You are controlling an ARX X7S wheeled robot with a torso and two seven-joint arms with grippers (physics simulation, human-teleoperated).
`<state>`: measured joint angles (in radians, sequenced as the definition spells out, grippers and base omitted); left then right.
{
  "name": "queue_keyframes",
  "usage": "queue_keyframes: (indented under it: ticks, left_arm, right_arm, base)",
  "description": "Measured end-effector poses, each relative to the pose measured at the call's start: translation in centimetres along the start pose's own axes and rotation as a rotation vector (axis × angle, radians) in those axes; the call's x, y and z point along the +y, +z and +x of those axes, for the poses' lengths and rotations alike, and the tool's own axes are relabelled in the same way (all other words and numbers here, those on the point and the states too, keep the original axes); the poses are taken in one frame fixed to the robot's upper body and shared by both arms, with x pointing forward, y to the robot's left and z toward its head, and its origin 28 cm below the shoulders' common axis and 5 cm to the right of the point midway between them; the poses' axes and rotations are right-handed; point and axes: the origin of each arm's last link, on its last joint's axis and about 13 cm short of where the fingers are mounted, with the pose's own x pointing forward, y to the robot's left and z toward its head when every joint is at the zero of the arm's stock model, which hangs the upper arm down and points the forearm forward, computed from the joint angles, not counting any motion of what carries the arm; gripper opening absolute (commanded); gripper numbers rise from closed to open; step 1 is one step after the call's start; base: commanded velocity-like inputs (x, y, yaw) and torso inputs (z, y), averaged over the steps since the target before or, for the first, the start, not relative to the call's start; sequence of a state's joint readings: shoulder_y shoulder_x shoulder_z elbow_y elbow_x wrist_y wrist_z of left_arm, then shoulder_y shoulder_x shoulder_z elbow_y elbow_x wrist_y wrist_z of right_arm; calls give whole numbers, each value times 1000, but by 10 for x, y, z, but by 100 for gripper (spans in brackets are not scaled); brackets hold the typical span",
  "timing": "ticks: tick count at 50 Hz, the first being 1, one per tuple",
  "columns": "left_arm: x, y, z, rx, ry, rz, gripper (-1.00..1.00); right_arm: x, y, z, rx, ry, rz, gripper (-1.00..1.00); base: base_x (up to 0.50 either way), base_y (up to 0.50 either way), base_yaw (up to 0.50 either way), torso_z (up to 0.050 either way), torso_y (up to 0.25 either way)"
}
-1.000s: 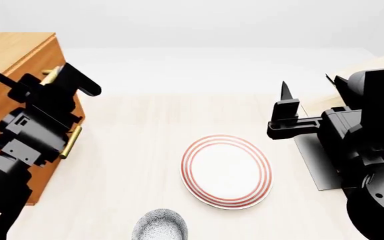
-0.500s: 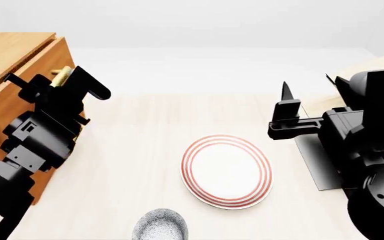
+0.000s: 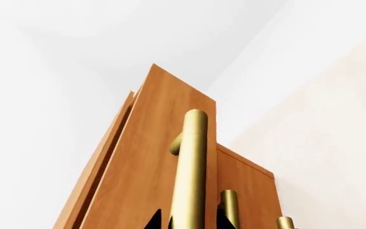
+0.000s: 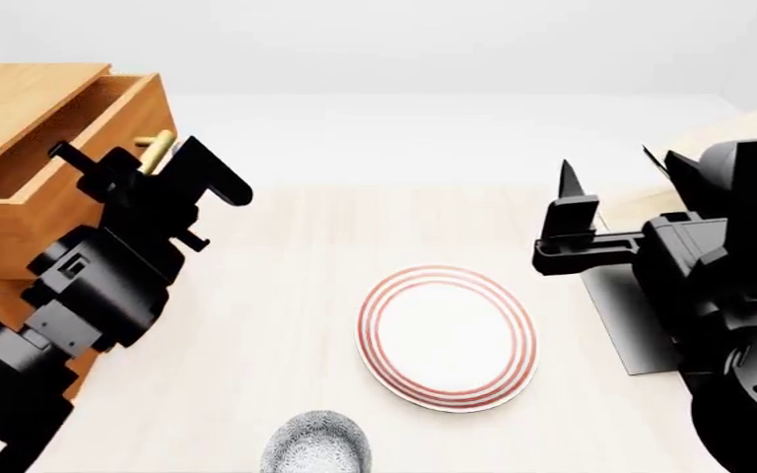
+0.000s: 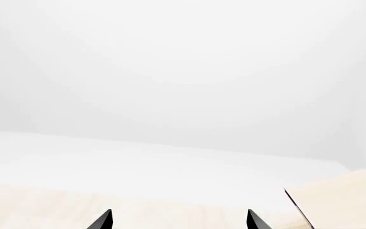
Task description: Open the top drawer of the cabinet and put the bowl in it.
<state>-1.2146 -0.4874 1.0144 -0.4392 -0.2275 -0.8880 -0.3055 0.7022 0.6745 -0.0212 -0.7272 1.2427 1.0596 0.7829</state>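
Observation:
The orange-brown cabinet (image 4: 11, 99) stands at the left. Its top drawer (image 4: 17, 227) is pulled partway out, so the hollow inside shows. My left gripper (image 4: 142, 168) is shut on the drawer's brass bar handle (image 4: 155, 146). In the left wrist view the handle (image 3: 192, 167) runs between the two dark tips of the left gripper (image 3: 186, 224), in front of the drawer front (image 3: 145, 162). The speckled grey-white bowl (image 4: 315, 445) sits at the near edge, partly cut off. My right gripper (image 4: 570, 182) hovers open and empty at the right; its tips (image 5: 178, 220) are spread wide.
A white plate with red rings (image 4: 447, 337) lies on the pale table between the bowl and the right arm. A pale wooden rack (image 5: 342, 200) on a black base (image 4: 622, 325) stands at the right. Two lower drawer handles (image 3: 228, 205) show under the top one.
My left gripper has moved right with the handle, and the top drawer has slid out of the cabinet. The right arm, plate and bowl have not moved.

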Motion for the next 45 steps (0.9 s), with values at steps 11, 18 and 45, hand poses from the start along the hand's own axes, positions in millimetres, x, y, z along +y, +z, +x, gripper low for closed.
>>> queue_keyframes:
  ticks: [11,18,45]
  left_arm:
    - [-6,10,-7,-59,-21,6,-100]
    - [-10,15,-11,-89,-32,9,-100]
    - [-5,39,-31,-212,-111,-86,100]
  right_arm:
    - [-2,-2,-1,1,-3,11,100]
    - [-3,-3,-1,2,-6,17,100]
    - [-4,-8,-1,7,-9,29,100]
  base:
    - [0,0,0,0,0]
    - [0,0,0,0,0]
    - [0,0,0,0,0]
